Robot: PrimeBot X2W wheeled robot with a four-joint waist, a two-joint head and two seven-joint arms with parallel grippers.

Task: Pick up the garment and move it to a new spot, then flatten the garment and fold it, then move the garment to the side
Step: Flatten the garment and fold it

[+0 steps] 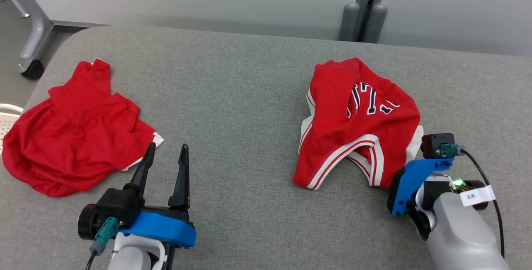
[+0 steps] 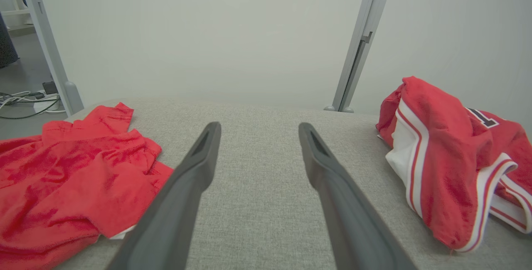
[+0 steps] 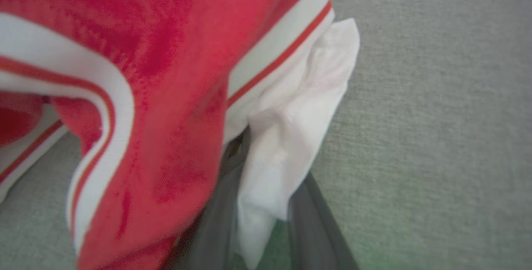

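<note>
Red jersey white edge pinched in right claw (arm tag "3米"), left claw wide, empty.

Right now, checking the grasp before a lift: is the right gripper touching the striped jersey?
Touching. The right wrist view shows the right gripper with white cloth of the jersey pinched between its dark fingers.

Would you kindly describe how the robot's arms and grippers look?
The left gripper and right gripper each have long, tapered dark fingers, a blue bracket and a pale grey forearm. Teal connectors feed black cables; the right forearm bears a white label.
</note>
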